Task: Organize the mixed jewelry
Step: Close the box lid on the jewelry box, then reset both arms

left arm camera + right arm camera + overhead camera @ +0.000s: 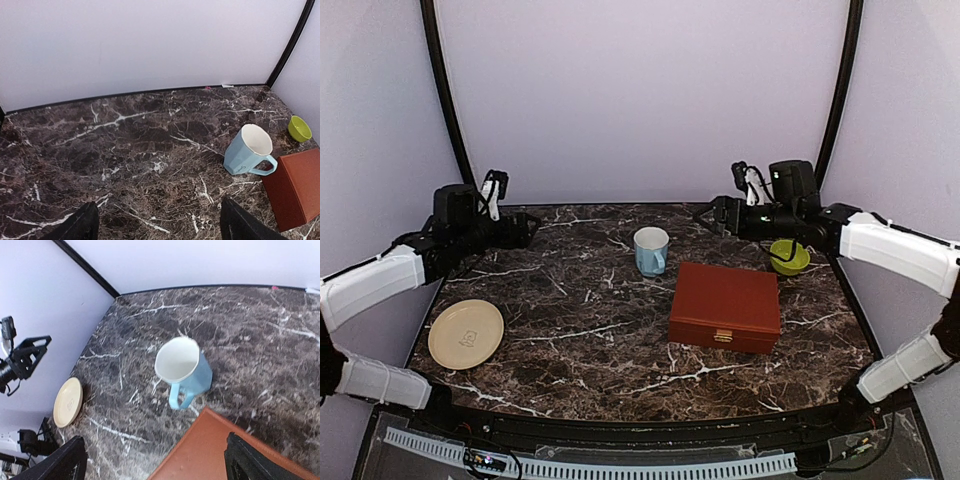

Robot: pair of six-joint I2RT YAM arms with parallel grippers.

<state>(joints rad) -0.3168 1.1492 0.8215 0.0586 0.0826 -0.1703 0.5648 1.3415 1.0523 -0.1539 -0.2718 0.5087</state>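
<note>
While near the shut red-brown box [725,305] (contents hidden), blue mug [651,250] upright; left end effector [159,206], right end effector [156,440] agape.

Lab test booth — blank walls [640,100], marble tabletop [610,345], 2 robot arms [380,280]

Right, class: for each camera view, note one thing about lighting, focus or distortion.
Top external view: soft, even light, faint shadows by the red-brown box; the near edge of the table bows, a wide-angle effect. Left wrist view: blue mug sharp, left gripper at the bottom dark and slightly soft, jaws apart. Right wrist view: scene tilted, mug crisp, no glare.
</note>
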